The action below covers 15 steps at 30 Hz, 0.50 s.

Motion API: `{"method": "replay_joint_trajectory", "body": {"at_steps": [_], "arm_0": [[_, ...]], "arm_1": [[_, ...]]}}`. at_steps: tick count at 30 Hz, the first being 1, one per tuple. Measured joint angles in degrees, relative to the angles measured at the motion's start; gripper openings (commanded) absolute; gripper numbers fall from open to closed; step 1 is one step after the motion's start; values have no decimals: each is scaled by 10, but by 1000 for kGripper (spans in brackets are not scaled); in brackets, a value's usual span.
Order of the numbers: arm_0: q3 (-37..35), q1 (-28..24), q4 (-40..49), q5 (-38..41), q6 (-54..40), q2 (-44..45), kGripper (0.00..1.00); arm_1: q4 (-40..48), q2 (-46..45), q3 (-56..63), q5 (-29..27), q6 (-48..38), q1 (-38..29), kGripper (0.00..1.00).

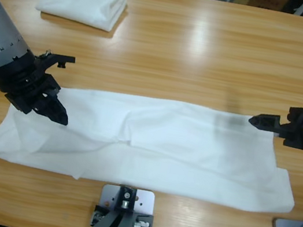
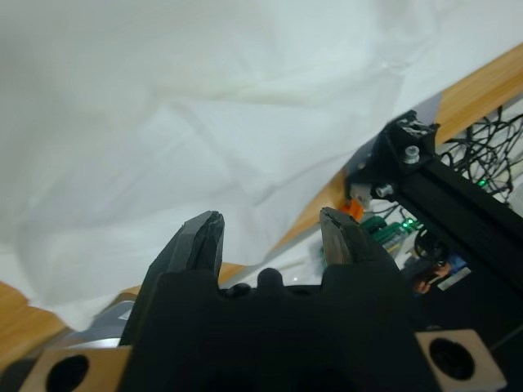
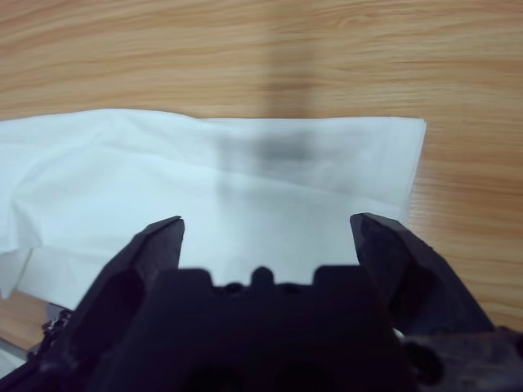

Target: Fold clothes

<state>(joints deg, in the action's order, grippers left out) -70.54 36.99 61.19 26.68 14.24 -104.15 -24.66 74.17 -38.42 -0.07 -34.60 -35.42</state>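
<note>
A white T-shirt [image 1: 158, 144] lies across the near half of the table, folded lengthwise into a long band with a crease near its middle. My left gripper [image 1: 57, 113] hovers over the band's left end, open, and the cloth [image 2: 204, 122] fills the left wrist view beyond its empty jaws [image 2: 274, 233]. My right gripper [image 1: 258, 121] sits at the band's upper right corner, open wide above the shirt's end [image 3: 270, 171] with nothing held [image 3: 270, 233]. A second white T-shirt [image 1: 84, 2] rests folded at the far left of the table.
Bare wood of the table [image 1: 220, 55] stretches between the folded shirt and the long band. The shirt's right edge [image 3: 418, 155] ends just short of the table's right side. Rig hardware and wires [image 2: 458, 204] show past the front edge.
</note>
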Motion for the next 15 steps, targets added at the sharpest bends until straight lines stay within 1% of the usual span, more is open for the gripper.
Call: {"method": "replay_joint_trajectory", "body": {"at_steps": [6, 7, 8, 10, 11, 12, 14, 15], "arm_0": [[32, 3, -41, 3, 41, -1, 487], [35, 3, -49, 3, 45, -1, 468], [37, 3, -55, 3, 49, -2, 373], [40, 3, -64, 4, 55, -8, 130], [41, 3, -68, 4, 57, -10, 73], [43, 3, -72, 4, 58, -12, 71], [45, 4, -78, 5, 60, -16, 0], [46, 5, -79, 6, 60, -18, 0]], "arm_1": [[0, 0, 3, 0, 0, 0, 830], [0, 0, 3, 0, 0, 0, 830], [0, 0, 3, 0, 0, 0, 830], [0, 0, 3, 0, 0, 0, 830], [0, 0, 3, 0, 0, 0, 830], [0, 0, 3, 0, 0, 0, 831], [0, 0, 3, 0, 0, 0, 830], [0, 0, 3, 0, 0, 0, 830]]}}
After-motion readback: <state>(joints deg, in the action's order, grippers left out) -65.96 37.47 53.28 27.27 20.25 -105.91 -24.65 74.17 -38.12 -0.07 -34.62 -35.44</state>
